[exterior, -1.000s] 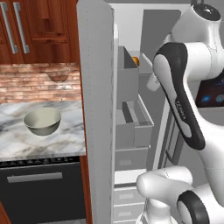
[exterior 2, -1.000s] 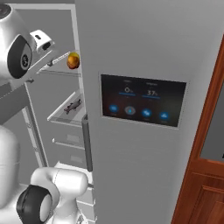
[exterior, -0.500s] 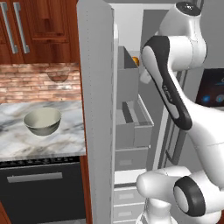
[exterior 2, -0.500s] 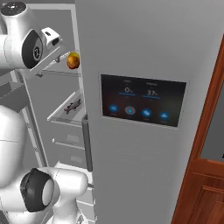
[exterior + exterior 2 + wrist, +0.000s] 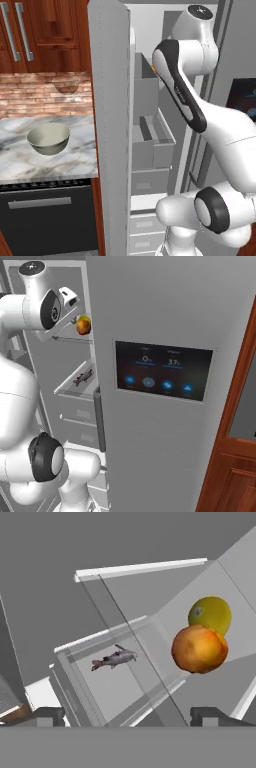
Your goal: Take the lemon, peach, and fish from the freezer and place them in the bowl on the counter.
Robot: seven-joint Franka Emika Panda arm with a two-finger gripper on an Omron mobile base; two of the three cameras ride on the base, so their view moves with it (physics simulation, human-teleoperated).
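hand view: our gripper (image 5: 127,714) is wide open and empty, facing the peach (image 5: 199,648), which touches the lemon (image 5: 210,614) behind it on the freezer (image 5: 165,316) shelf. we'd centre on the peach before closing. the fish (image 5: 113,658) lies lower left.

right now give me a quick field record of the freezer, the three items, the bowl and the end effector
freezer: door open
peach: on the glass shelf, in front of and overlapping the lemon in hand view
lemon: same shelf, behind the peach
fish: alone on a lower shelf
bowl: on the counter, nothing visible inside
end effector: open, holding nothing, facing the fruit
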